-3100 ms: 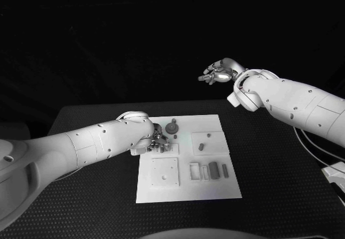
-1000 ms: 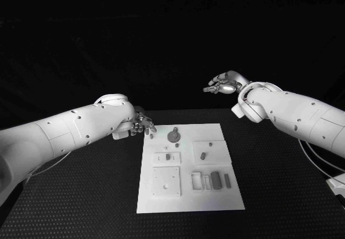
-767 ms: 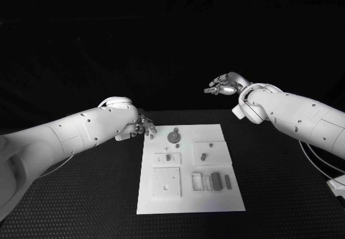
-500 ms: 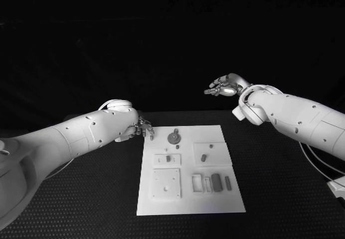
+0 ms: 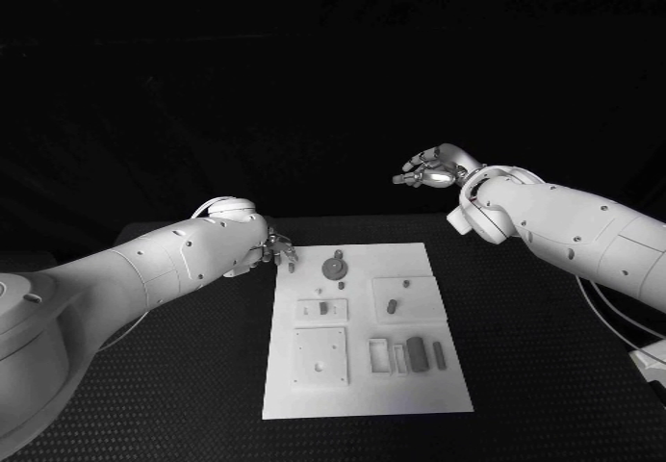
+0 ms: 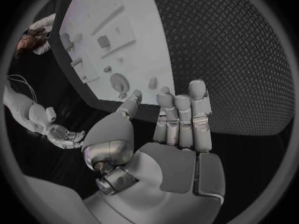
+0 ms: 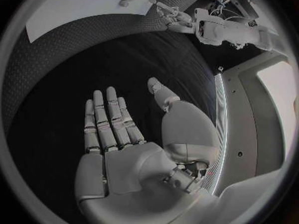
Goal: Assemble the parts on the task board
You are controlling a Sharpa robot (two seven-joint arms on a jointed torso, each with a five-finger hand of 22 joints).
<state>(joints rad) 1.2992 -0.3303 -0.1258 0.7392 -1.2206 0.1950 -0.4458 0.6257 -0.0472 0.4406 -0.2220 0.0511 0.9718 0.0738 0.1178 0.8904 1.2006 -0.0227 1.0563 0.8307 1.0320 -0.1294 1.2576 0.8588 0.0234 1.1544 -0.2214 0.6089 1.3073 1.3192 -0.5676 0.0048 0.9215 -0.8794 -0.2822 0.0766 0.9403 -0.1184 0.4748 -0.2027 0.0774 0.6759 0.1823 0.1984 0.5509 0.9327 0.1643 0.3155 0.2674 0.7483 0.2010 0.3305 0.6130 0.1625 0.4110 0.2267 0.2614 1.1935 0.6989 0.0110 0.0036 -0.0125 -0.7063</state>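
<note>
Grey and small, the parts (image 5: 417, 350) lay on the white task board (image 5: 364, 404) in the middle of the black table (image 5: 555, 346): a round disc-shaped piece (image 5: 335, 263) near the far edge, a short peg (image 5: 392, 306) in the raised square to its right, and a row of bar-shaped pieces nearer the robot, beside a blank square plate (image 5: 320, 355). They looked rigid and light, most likely moulded plastic or metal, though at this range their finish could not be made out. Such pieces would probably be smooth and apt to slip or tip, so a fingertip pinch across the short sides of a bar, or round the rim of the disc, would seem the safest hold; nothing about them suggested fragility.

Neither hand held anything. The left hand (image 5: 275, 252) hung just off the board's far left corner, above the table, its fingers (image 6: 182, 122) partly curled side by side and its palm empty. The right hand (image 5: 434, 168) was raised well apart from the board, beyond its far right side, fingers (image 7: 109, 122) stretched flat and released in the wrist view.
</note>
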